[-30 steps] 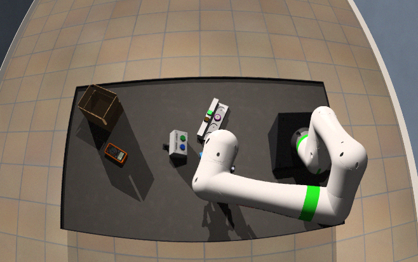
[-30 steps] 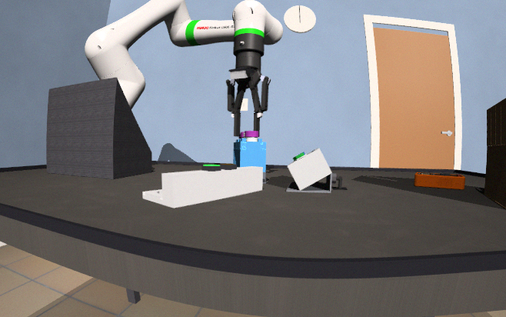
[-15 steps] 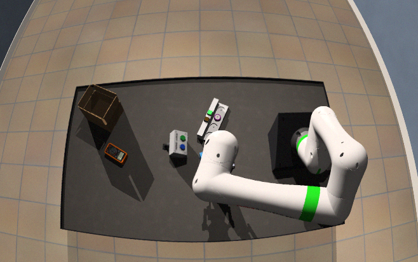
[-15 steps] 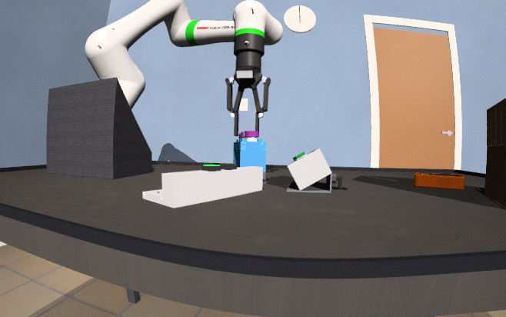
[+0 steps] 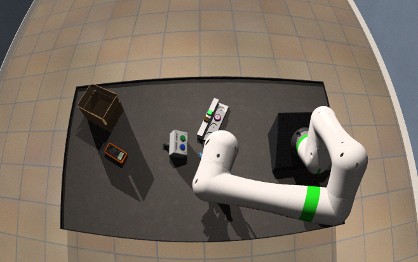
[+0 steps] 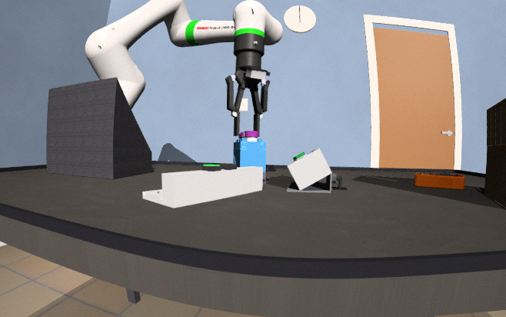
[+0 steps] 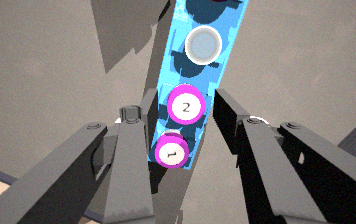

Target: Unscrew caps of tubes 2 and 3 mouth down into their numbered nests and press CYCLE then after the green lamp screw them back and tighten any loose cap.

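The blue decapping station stands under my gripper; it also shows in the exterior view. In the wrist view the magenta caps marked 1 and 2 sit on their tubes. Tube 3 stands open with no cap. My gripper is open, with one finger on each side of cap 2 and a gap to it on both sides. A purple cap lies in a nest of the white cap tray. The tray's green lamp is lit.
The key housing with the green key and the blue key stands left of the tray. A cardboard box and an orange multimeter lie far left. The arm's dark pedestal stands at the right.
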